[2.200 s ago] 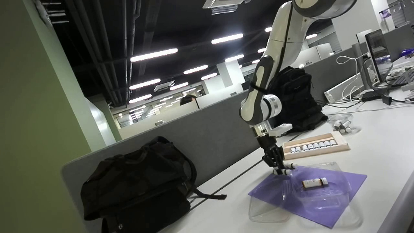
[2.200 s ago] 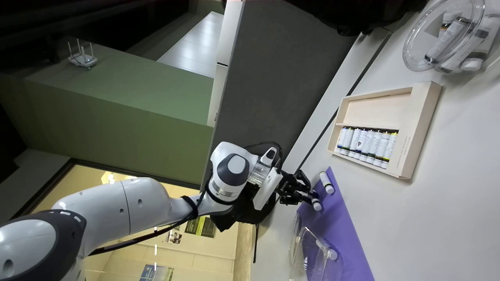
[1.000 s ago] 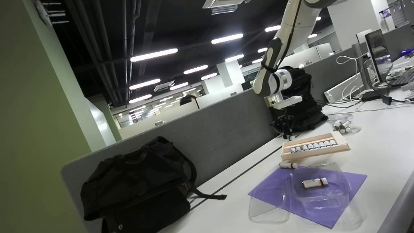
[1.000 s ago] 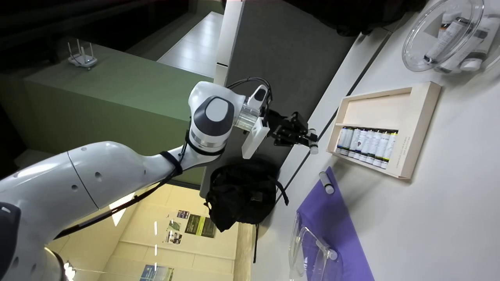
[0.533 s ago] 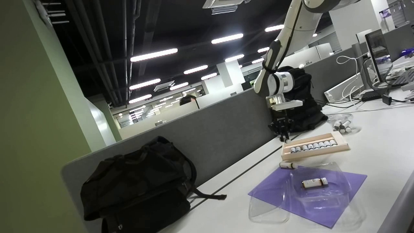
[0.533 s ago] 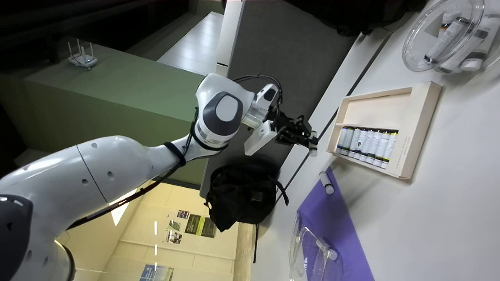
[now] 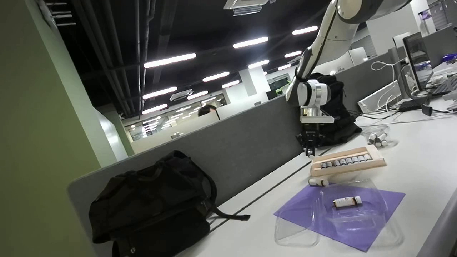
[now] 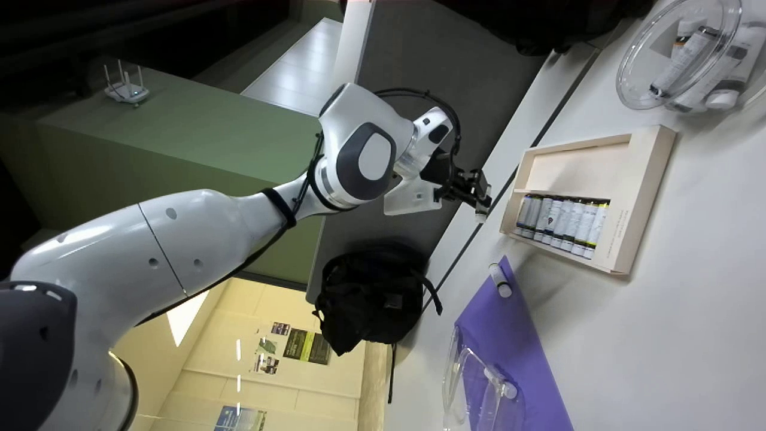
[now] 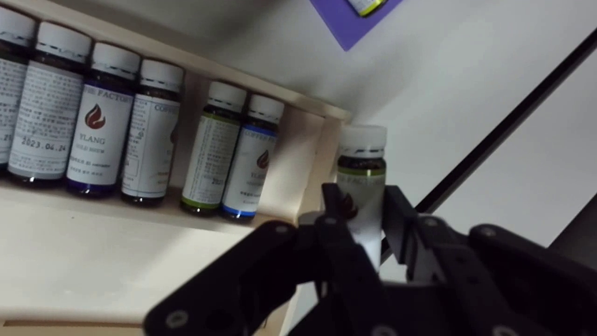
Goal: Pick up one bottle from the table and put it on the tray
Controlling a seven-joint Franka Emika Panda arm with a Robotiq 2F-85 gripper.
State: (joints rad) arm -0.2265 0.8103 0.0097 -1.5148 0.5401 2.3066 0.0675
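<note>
My gripper (image 9: 362, 193) is shut on a small bottle (image 9: 366, 140) with a white cap, white label and green band; the fingers hide part of its body. In both exterior views the gripper (image 7: 310, 148) (image 8: 480, 194) holds the bottle above the white table (image 7: 421, 150) (image 8: 670, 335), beside the end of the tan wooden tray (image 7: 379, 161) (image 8: 649, 197). In the wrist view the held bottle overlaps the end of the tray (image 9: 56, 247). One tray compartment holds several upright-labelled bottles (image 9: 100, 135) in a row, with a gap among them; the other compartment is bare.
Another bottle (image 7: 317, 182) (image 8: 500, 280) lies at the corner of the purple mat (image 7: 387, 198) (image 8: 535, 359). A clear container with a bottle (image 7: 347, 202) sits on the mat. A clear bowl (image 7: 389, 142) of bottles stands past the tray. Backpacks (image 7: 157, 200) stand by the grey partition (image 7: 250, 142).
My gripper has lifted the bottle off the purple mat's edge and carried it up and across to the tray's end. In the last half second the wrist has turned, swinging the bottle round.
</note>
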